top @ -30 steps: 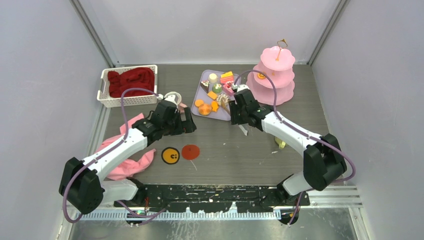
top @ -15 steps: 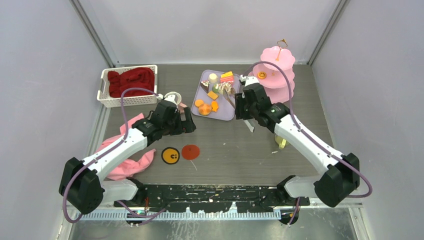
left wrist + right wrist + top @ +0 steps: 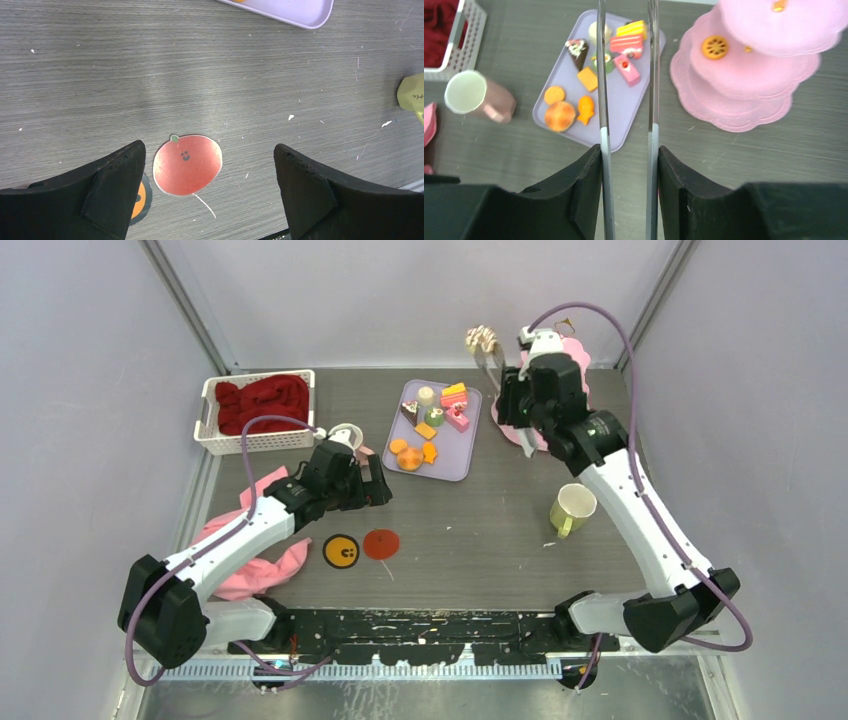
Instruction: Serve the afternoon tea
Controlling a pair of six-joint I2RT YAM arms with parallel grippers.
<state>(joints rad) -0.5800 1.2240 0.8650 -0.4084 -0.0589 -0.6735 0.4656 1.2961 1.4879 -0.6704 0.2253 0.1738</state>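
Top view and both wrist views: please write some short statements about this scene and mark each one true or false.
1. The right end effector grips the metal tweezers. True.
2. The left end effector is shut on a mug. False: it is open and holds nothing.
3. A donut lies on the pink tiered stand. True.
4. The red cloth lies on the tray. False: it is in the white basket.
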